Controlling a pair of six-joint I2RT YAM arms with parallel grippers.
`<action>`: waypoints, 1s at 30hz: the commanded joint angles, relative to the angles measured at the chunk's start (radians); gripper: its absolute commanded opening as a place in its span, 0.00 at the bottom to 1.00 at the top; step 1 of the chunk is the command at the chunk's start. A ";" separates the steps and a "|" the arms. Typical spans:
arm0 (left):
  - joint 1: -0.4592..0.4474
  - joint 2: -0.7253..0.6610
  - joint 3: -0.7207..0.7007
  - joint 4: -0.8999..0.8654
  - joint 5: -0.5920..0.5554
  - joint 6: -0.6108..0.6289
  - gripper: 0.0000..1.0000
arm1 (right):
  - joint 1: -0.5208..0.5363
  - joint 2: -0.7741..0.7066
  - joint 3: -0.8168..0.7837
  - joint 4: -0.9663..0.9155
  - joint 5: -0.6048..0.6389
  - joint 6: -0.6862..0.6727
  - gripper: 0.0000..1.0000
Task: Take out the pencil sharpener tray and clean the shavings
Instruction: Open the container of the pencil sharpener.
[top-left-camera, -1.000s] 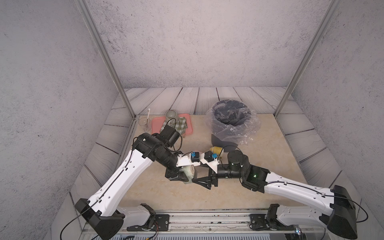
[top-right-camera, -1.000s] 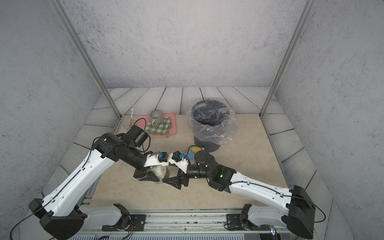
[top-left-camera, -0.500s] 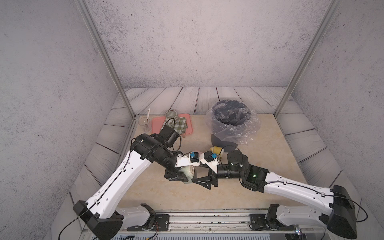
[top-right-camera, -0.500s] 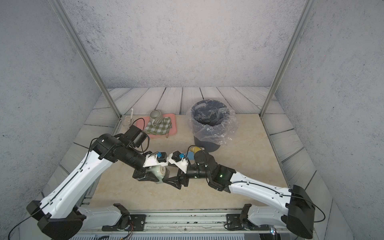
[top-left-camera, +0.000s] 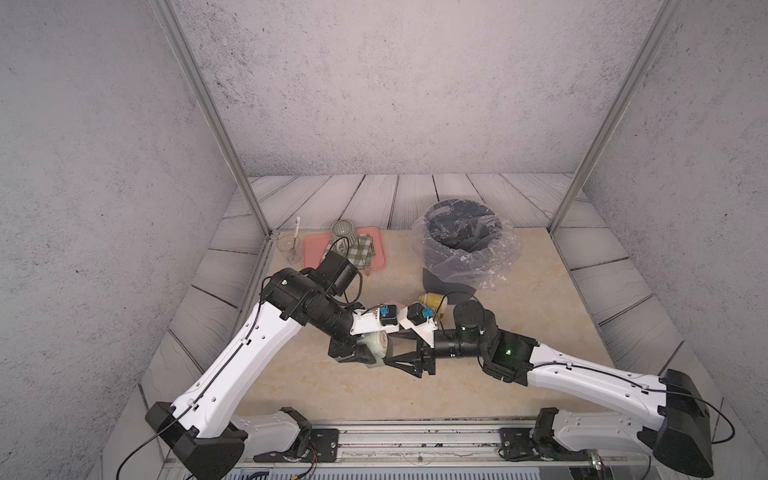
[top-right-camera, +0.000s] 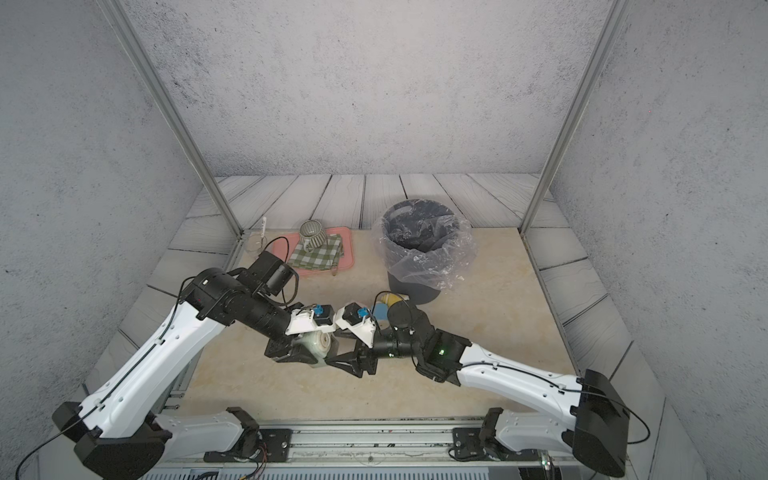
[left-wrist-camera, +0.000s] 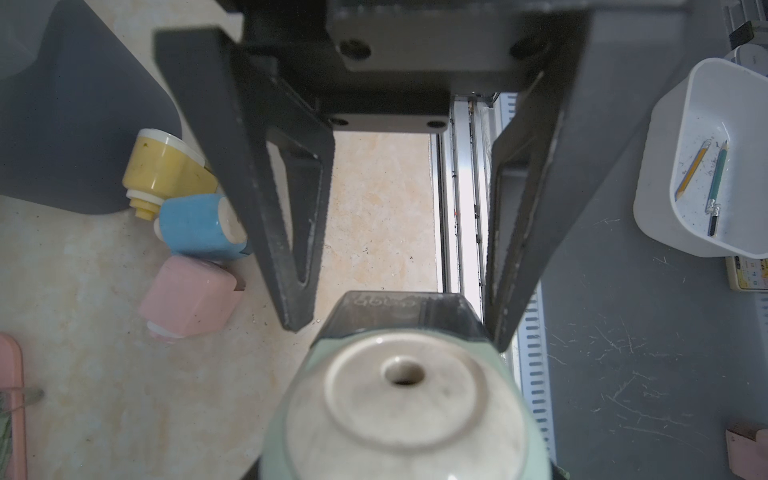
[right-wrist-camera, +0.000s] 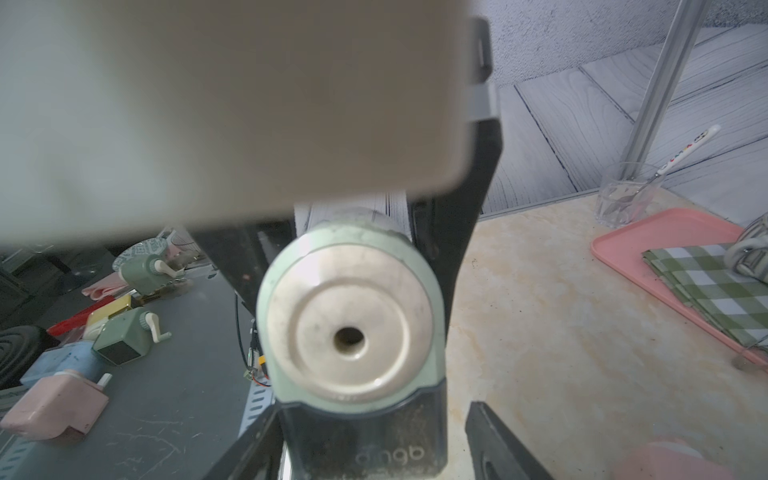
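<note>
My left gripper is shut on a pale green pencil sharpener, held just above the table near the front middle. Its round cream face with the pencil hole shows at the bottom middle of the left wrist view and faces the right wrist camera. The dark translucent tray sits in the sharpener's base. My right gripper is open, its jaws straddling the tray. One finger lies against the tray's side. The other finger stands a little apart. Shavings are hidden.
A lined dark bin stands at the back right. A pink serving tray with checked cloth and cup, and a glass, sit back left. Yellow, blue and pink sharpeners lie beside the arms.
The right gripper's jaws have narrowed around the sharpener's tray. Both arms have barely shifted, and the left still holds the sharpener.
</note>
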 joint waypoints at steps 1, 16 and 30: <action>-0.006 -0.018 -0.007 -0.003 0.022 -0.004 0.00 | 0.004 0.010 0.022 -0.008 -0.007 0.005 0.67; -0.006 -0.033 -0.032 0.002 0.003 -0.007 0.00 | 0.002 -0.023 -0.002 -0.007 0.040 -0.006 0.49; -0.006 -0.050 -0.064 0.008 -0.006 -0.010 0.00 | 0.000 -0.064 -0.026 -0.027 0.093 -0.031 0.46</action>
